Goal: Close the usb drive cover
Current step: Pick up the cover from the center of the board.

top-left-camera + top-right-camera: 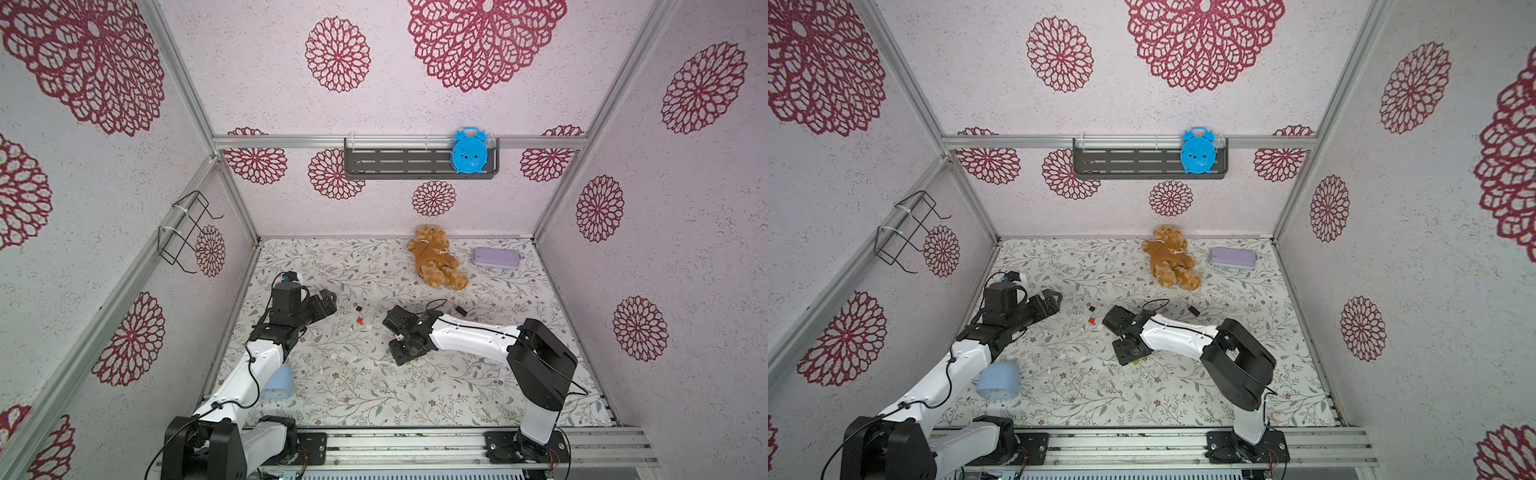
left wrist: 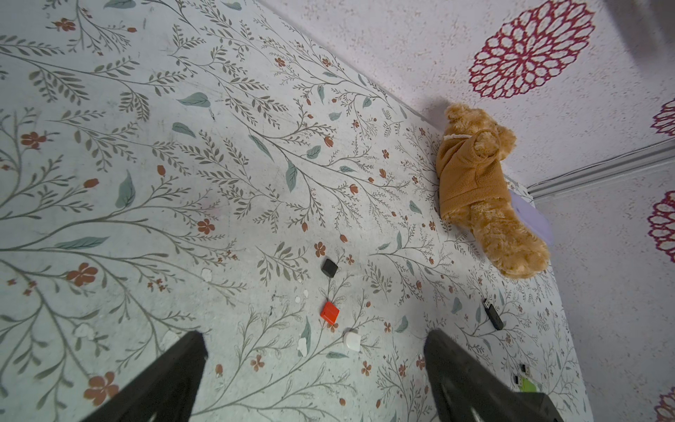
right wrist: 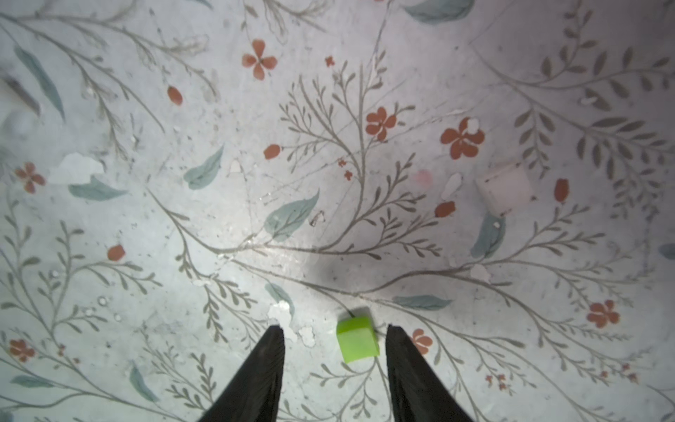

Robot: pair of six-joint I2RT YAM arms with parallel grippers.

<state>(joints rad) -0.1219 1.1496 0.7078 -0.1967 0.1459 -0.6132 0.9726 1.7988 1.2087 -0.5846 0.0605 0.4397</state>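
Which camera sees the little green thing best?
Right wrist view: the green piece lies big between the open fingers of the right gripper. Left wrist view catches a corner; both top views show a speck.

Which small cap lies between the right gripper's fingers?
The green cap, loose between the open jaws of the right gripper; the red cap, black cap and white cap lie clear of it.

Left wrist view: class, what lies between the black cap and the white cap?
The red cap lies between the black cap and the white cap, as the left wrist view shows.
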